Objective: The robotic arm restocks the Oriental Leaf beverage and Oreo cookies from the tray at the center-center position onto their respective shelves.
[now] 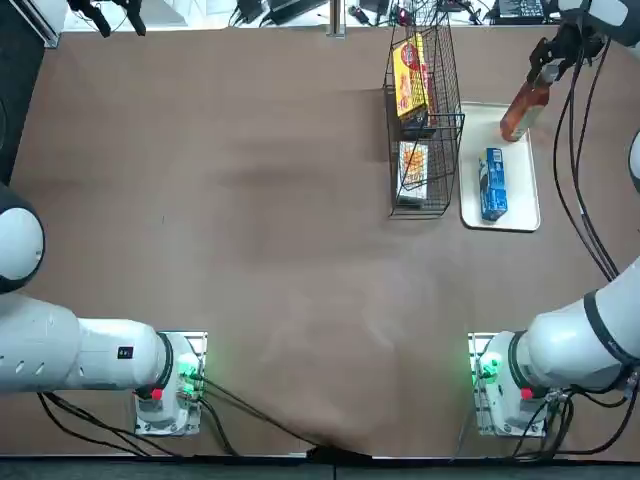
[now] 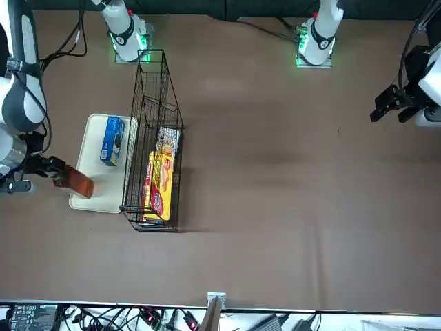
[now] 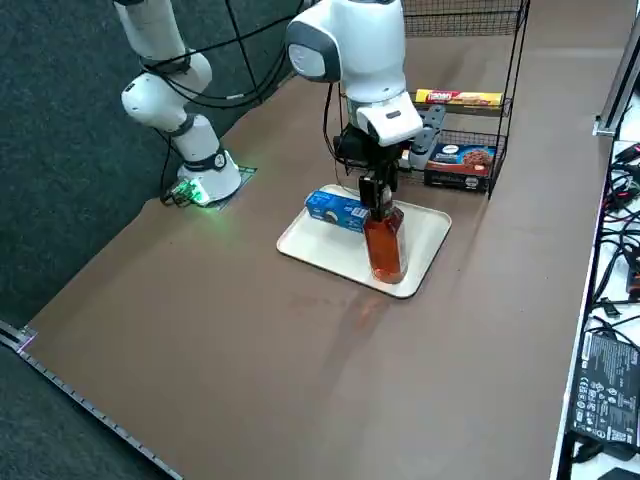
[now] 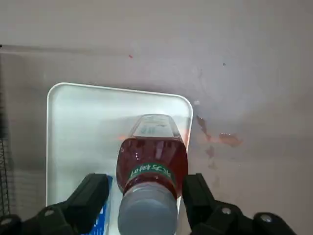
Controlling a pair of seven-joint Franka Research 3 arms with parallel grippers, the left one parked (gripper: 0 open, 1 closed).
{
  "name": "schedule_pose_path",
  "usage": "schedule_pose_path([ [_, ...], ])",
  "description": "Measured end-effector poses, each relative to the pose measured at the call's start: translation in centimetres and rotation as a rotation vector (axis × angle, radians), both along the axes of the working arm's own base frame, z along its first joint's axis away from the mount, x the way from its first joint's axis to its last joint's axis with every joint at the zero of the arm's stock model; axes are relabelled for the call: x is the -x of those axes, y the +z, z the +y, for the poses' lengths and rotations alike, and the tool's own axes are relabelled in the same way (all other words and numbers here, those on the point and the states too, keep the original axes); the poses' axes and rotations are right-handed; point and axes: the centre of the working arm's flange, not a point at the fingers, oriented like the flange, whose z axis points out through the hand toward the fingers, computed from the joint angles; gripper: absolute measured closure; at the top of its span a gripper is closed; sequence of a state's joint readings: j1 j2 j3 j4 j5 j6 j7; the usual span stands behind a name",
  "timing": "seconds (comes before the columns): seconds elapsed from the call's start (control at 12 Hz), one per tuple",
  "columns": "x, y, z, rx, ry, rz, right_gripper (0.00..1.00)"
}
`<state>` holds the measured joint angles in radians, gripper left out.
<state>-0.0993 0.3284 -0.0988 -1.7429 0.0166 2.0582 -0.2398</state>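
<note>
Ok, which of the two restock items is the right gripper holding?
The tea bottle, tilted in the right gripper near the tray; the blue box lies on the tray, ungripped.

No text reads clearly; the green band (image 4: 151, 170) on the bottle (image 4: 152, 169) carries pale characters, possibly Chinese.

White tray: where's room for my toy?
The far end of the tray, between rack and bottle; also the table left of the rack. It's crowded by the blue box and where the right end effector grips the bottle.
</note>
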Motion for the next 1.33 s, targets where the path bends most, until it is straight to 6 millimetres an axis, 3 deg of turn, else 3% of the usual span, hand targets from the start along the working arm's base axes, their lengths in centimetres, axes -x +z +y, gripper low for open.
schedule_pose_path([
  [0.83, 0.16, -0.96, -0.25, 0.0, -0.037, 0.009, 0.15],
  [1.0, 0.16, -1.01, -0.28, 0.0, -0.039, 0.01, 0.2],
  [1.08, 0.16, -0.91, -0.36, 0.0, -0.04, 0.008, 0.4],
  [1.33, 0.18, -0.91, -0.38, 0.0, -0.057, 0.008, 0.42],
])
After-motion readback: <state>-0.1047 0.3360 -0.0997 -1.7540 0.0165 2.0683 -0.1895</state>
